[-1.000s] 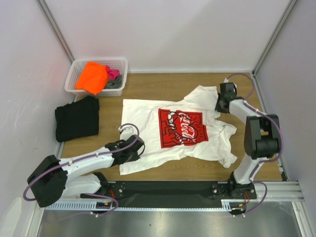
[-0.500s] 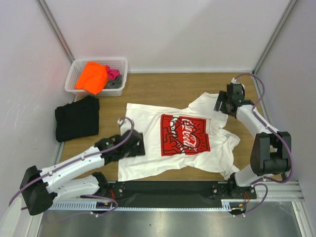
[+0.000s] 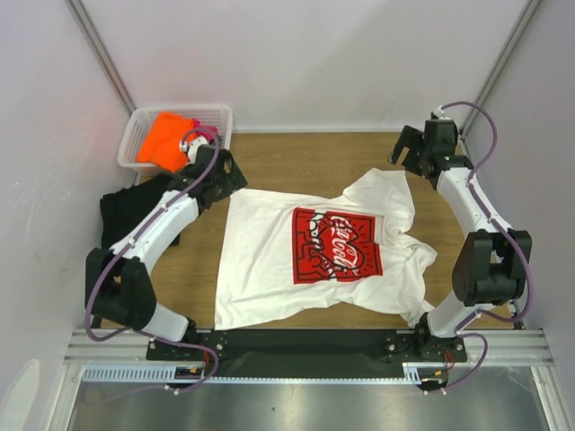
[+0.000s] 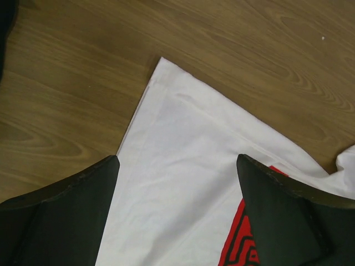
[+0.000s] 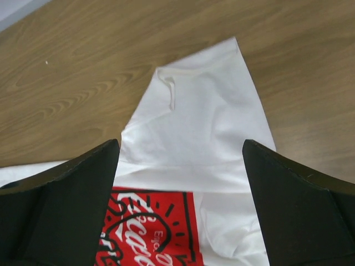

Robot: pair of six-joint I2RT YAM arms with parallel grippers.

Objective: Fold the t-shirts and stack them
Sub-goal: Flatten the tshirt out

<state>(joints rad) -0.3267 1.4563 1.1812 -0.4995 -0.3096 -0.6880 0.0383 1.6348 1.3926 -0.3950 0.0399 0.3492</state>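
Wooden table (image 3: 305, 153), white walls all round. Nearest, the white graphic t-shirt (image 3: 260, 269) lies spread print-up, seemingly flattened for folding. Left of it sits the folded black t-shirt (image 3: 114, 214). Further back, the left gripper (image 3: 223, 176) hangs over the tee's far corner and the right gripper (image 3: 409, 148) over a sleeve, jaws wide, holding nothing. Beyond, the lattice basket (image 3: 222, 121) holds the orange t-shirt (image 3: 166, 139).
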